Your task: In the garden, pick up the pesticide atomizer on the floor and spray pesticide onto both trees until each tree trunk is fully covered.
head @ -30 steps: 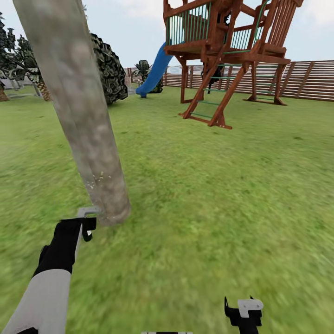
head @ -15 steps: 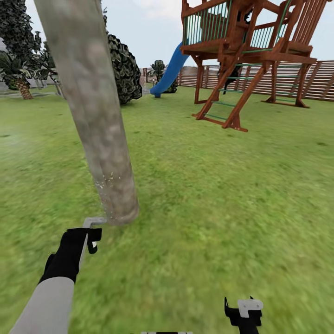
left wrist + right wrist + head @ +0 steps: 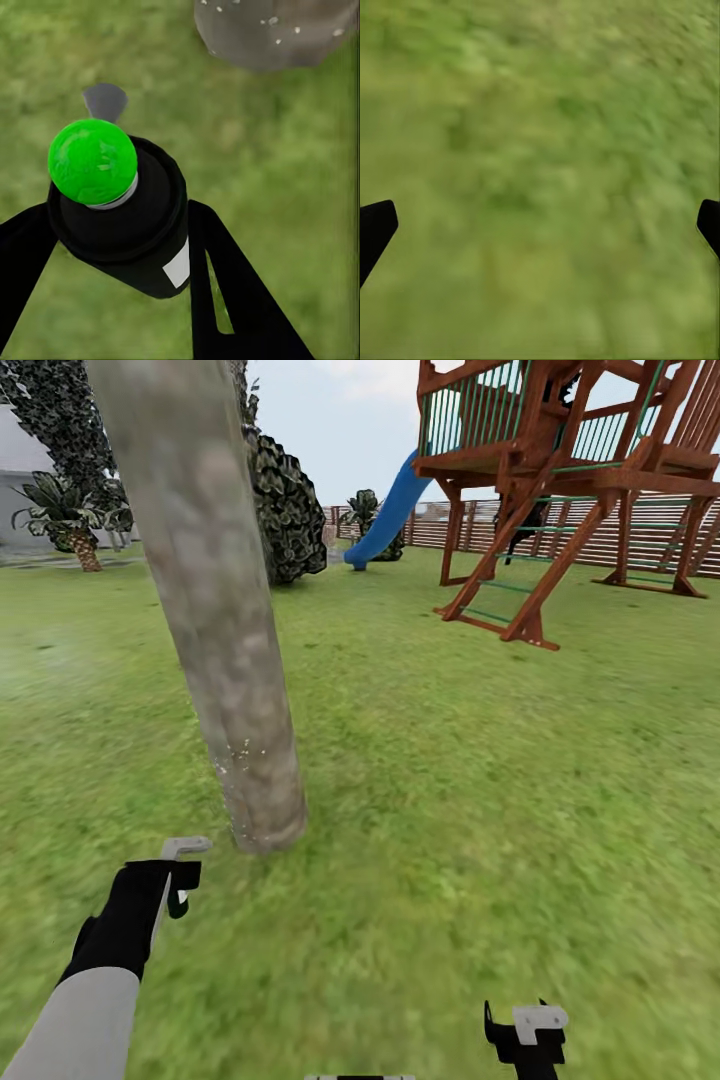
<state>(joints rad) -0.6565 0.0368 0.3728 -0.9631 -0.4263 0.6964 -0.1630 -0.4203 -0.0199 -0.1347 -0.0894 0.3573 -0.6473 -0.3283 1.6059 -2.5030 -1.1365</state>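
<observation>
Bright, even daylight under a pale sky (image 3: 330, 420); hardly any cast shadows. Smeared, soft lawn (image 3: 480, 840) toward the near edges in the head view, blurrier still in both wrist views. Tree trunk (image 3: 215, 600) leaning from wide-angle distortion.

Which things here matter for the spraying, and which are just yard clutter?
For the job:
- spray bottle, held in the left hand
- tree trunk, white specks low down
- grass

Just there:
- wooden play tower
- blue slide
- dark bush
- fence
- right hand, open over grass
</observation>
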